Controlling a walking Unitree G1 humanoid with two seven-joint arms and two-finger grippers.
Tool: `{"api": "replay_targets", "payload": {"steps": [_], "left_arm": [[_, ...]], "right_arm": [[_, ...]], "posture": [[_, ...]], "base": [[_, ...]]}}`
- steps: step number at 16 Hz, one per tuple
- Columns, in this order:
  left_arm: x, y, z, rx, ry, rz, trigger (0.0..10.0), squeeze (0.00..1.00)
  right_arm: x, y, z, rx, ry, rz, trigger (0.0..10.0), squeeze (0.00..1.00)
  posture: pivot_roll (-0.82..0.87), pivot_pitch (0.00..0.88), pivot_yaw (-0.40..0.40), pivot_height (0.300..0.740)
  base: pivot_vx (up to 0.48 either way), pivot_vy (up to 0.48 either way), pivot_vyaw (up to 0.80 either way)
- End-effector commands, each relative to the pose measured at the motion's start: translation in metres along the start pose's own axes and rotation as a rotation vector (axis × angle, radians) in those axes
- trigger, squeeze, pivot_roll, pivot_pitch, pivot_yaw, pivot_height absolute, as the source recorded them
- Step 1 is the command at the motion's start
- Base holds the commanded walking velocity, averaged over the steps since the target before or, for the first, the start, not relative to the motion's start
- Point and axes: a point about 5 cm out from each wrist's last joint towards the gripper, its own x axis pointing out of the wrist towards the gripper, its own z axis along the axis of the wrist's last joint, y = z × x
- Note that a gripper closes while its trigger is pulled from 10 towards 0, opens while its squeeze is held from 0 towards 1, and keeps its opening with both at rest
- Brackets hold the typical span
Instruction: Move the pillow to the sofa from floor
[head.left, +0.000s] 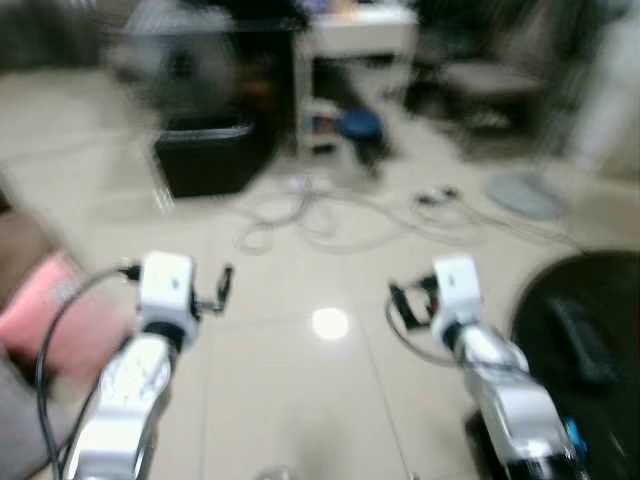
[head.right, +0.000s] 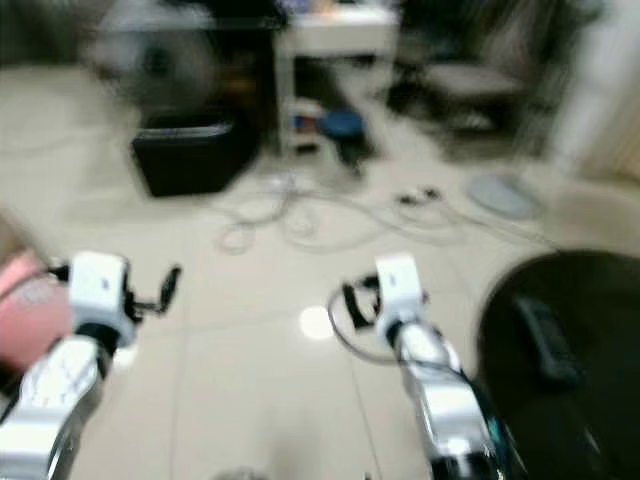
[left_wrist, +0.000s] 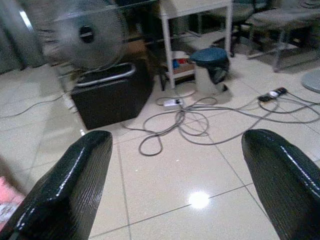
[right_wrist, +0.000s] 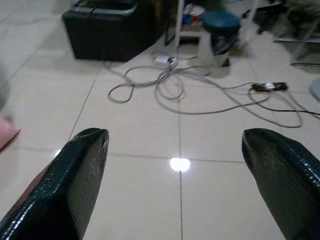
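Grippers held out over pale floor tiles — both open and empty.

Left gripper (left_wrist: 175, 175) and right gripper (right_wrist: 175, 175) each show two black fingers spread wide with nothing between them. Pink pillow (head.left: 55, 320) lies low on the floor, just outside the left gripper. Ahead of both — tangled cables (right_wrist: 170, 90), a black box (left_wrist: 110, 95), a fan (left_wrist: 90, 35).

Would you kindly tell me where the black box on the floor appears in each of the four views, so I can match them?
Left eye view: black box upper left of centre, on the tiles.
Right eye view: black box upper left, nearer the edge.
Left wrist view: black box under the fan.
Right wrist view: black box far across the tiles.
Shared landmark: the grey cable coiled beside it.
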Motion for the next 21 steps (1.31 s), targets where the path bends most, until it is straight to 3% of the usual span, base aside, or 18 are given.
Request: {"api": "replay_targets", "payload": {"steps": [1, 6, 8, 11, 14, 17, 21], "left_arm": [[0.002, 0.001, 0.009, 0.022, -0.035, 0.003, 10.0, 0.0], [0.007, 0.003, 0.022, 0.04, -0.069, -0.012, 10.0, 0.0], [0.011, 0.002, 0.024, 0.035, -0.073, -0.025, 10.0, 0.0], [0.015, -0.001, 0.025, 0.034, -0.072, -0.051, 10.0, 0.0], [0.018, -0.002, 0.024, 0.025, -0.068, -0.05, 10.0, 0.0], [0.019, -0.003, 0.023, 0.019, -0.063, -0.058, 10.0, 0.0], [0.019, -0.003, 0.021, 0.021, -0.058, -0.06, 10.0, 0.0]], "right_arm": [[0.0, 0.002, 0.007, 0.011, -0.019, 0.01, 10.0, 0.0], [-0.001, 0.001, 0.007, 0.041, -0.014, -0.016, 10.0, 0.0], [0.0, -0.003, 0.009, 0.062, -0.016, -0.073, 10.0, 0.0], [0.001, -0.009, 0.008, 0.018, 0.019, -0.15, 10.0, 0.0], [-0.006, -0.018, 0.013, -0.055, -0.064, -0.198, 10.0, 0.0], [-0.005, -0.018, 0.013, 0.014, -0.028, -0.149, 10.0, 0.0], [-0.004, -0.007, 0.016, 0.005, -0.058, -0.098, 10.0, 0.0]], "posture": [[0.11, 0.0, -0.018, 0.74], [0.11, 0.0, 0.002, 0.74], [0.09, 0.0, 0.018, 0.74], [0.07, 0.0, 0.031, 0.74], [0.06, 0.0, 0.032, 0.74], [0.06, 0.0, 0.038, 0.74], [0.06, 0.0, 0.036, 0.74]], "base": [[0.0, 0.0, 0.8], [0.0, 0.0, 0.8], [0.0, 0.137, 0.0], [0.0, 0.351, 0.0], [0.0, 0.395, 0.0], [0.0, 0.398, 0.0], [0.0, 0.4, 0.0]]}}
